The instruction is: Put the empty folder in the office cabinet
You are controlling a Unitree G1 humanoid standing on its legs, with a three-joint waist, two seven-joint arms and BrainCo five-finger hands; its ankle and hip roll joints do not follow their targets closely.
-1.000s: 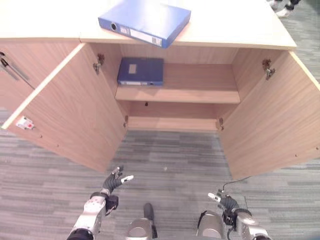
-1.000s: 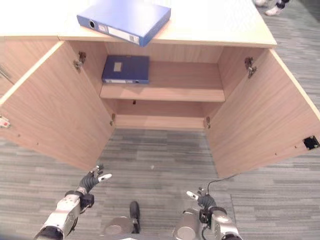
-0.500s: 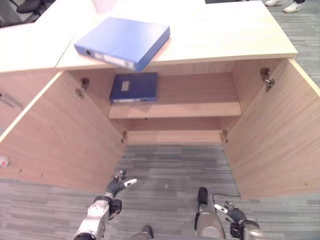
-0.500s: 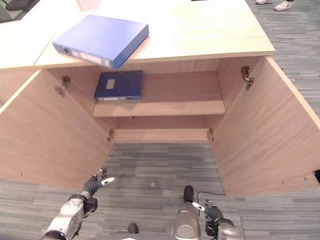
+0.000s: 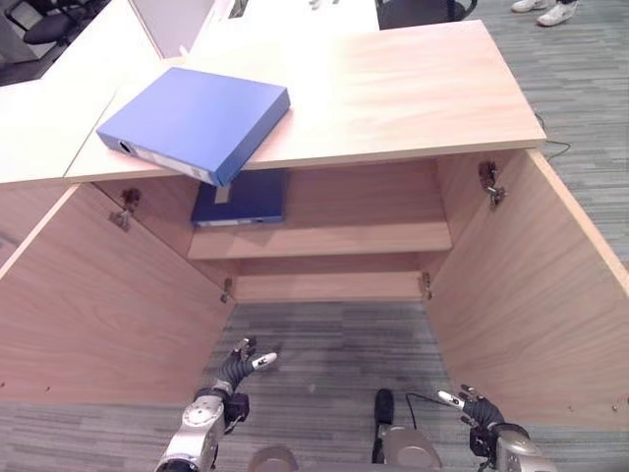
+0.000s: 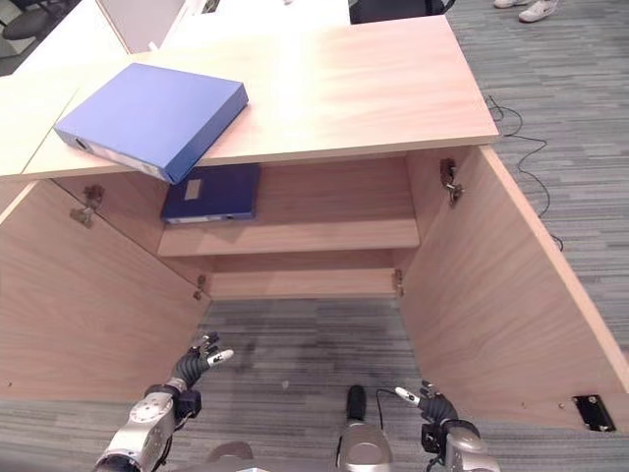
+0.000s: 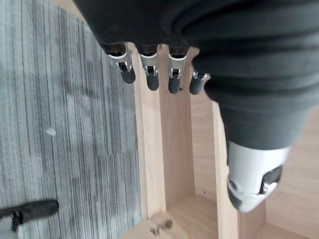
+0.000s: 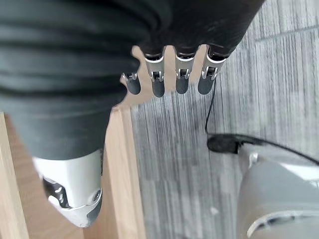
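Both hands hang low and empty before the open cabinet, the left hand and right hand with fingers relaxed and straight, while the blue folder lies well above them overhanging the cabinet top, presumably awaiting pickup; a second folder sits half-hidden on the shelf behind it.

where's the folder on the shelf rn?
Inside the open cabinet, lying flat at the shelf's left end, directly below the other folder overhanging the top.
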